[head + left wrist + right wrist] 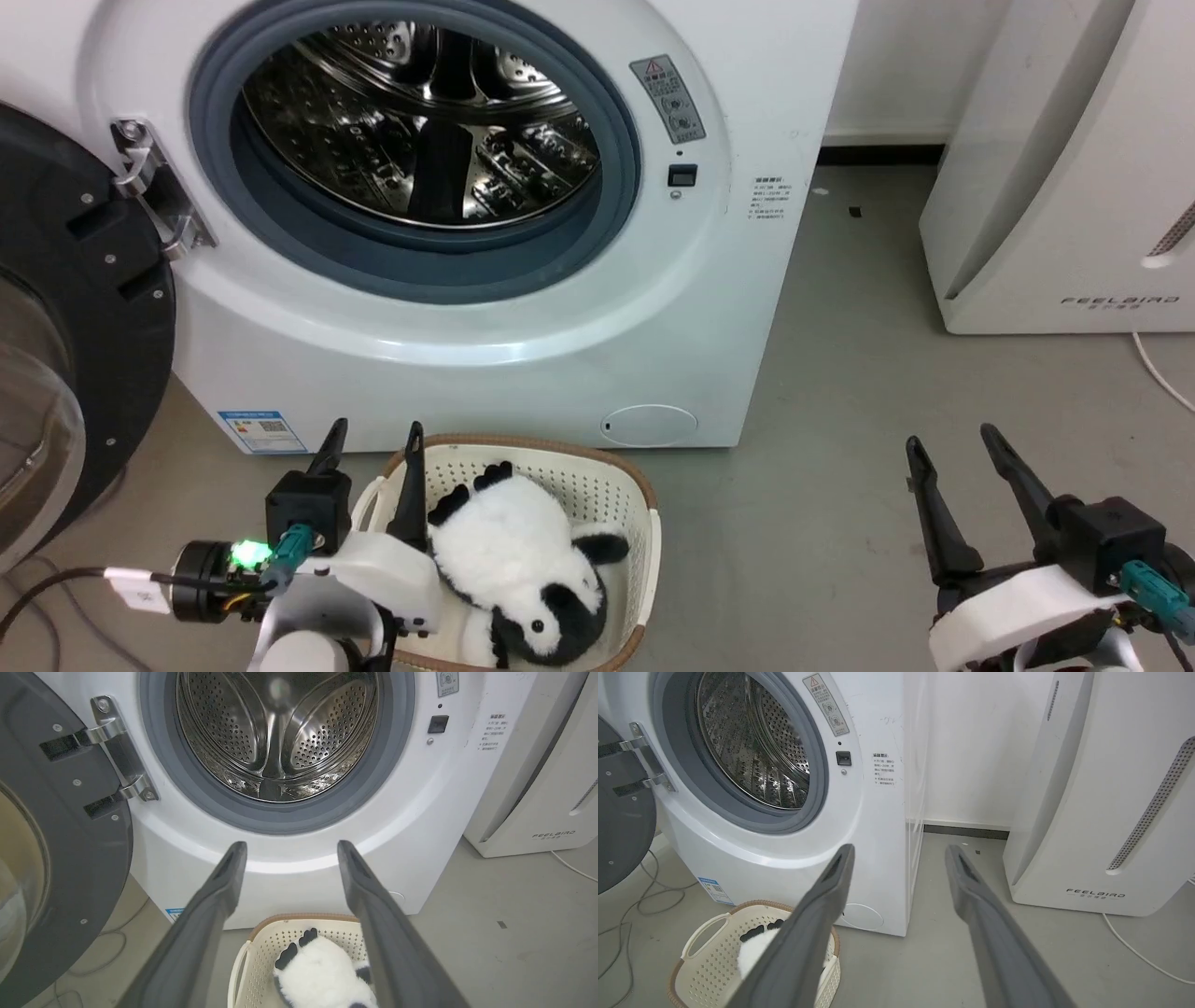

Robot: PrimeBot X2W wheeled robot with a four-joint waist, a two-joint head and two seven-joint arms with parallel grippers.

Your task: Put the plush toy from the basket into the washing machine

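While the door (84,308) stands open at nine o'clock of the head view, the left gripper (374,429) hangs at seven, fingers spread and empty, by the left rim of the basket (644,532). The plush toy (513,560) lies in it at six, below the washing machine (467,364) at twelve. It looks light, soft and squashy; a pinch across the white belly should hold. The right gripper (952,439), at four, is spread too.

"FEELBIRD" on the white appliance (1046,187); labels (666,98) on the washing machine (467,355) are illegible
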